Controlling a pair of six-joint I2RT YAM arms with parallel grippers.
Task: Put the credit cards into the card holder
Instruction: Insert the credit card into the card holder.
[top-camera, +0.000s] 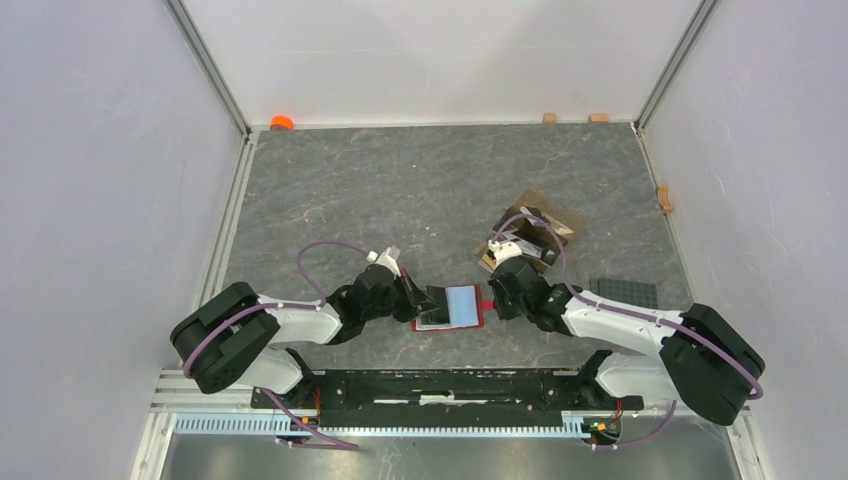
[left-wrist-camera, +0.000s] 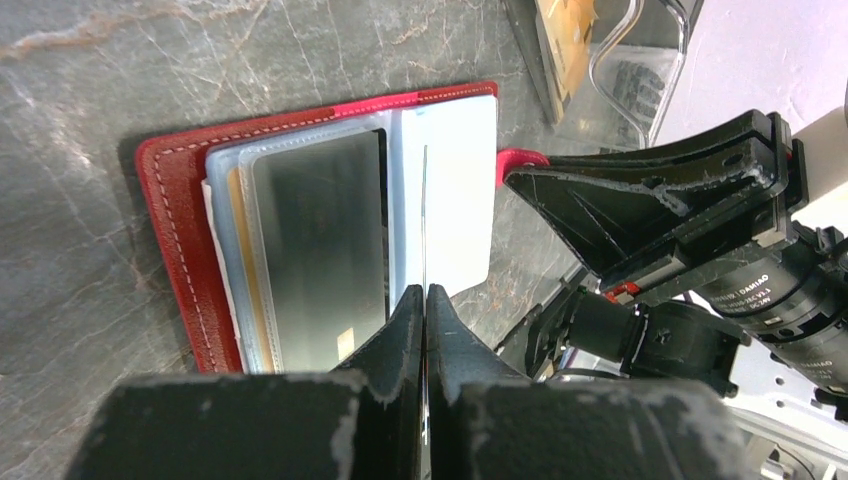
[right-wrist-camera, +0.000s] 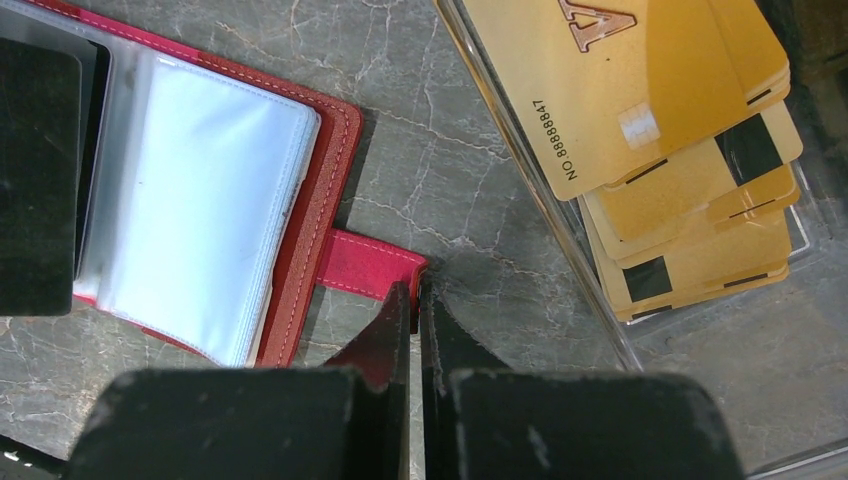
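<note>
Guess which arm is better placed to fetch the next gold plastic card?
Likely the right arm: its shut jaws sit near the clear tray of gold cards, while the left arm pinches a dark card over the red stitched card holder.

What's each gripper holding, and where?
Left gripper: a dark card over the card holder, by its edge. Right gripper: apparently the red tab, by its end.
</note>
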